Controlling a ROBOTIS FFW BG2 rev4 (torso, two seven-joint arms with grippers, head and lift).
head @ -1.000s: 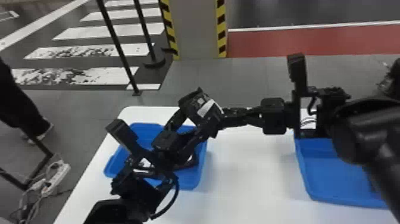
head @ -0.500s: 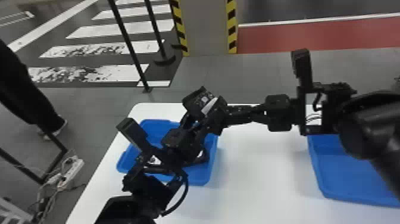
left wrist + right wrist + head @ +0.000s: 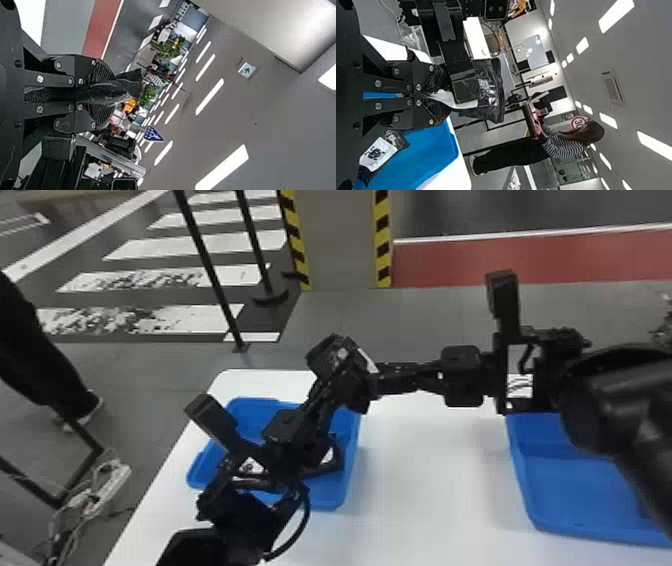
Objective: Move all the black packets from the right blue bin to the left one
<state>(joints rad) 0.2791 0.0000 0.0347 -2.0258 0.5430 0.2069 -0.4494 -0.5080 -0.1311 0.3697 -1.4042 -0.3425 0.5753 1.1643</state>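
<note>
Black packet (image 3: 488, 89) in right pincer (image 3: 375, 383); glossy, seemingly plastic

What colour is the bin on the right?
The right bin is blue; the head view shows it best.

Open lane over the bare worktop (image 3: 425, 495) between left bin (image 3: 332, 501) and right bin (image 3: 575, 495), barred toward the far side by the right arm (image 3: 607, 405) and right hand (image 3: 377, 382), stretched across. Above the left bin the way down is crowded: left hand (image 3: 324, 396), black packet (image 3: 332, 357) where the two hands meet, and a cable (image 3: 301, 525) bowing out beside the left arm (image 3: 240, 515); near right corner uncovered. Right bin reachable from above at its near left corner, raised walls around it, right arm overhanging farther back.
</note>
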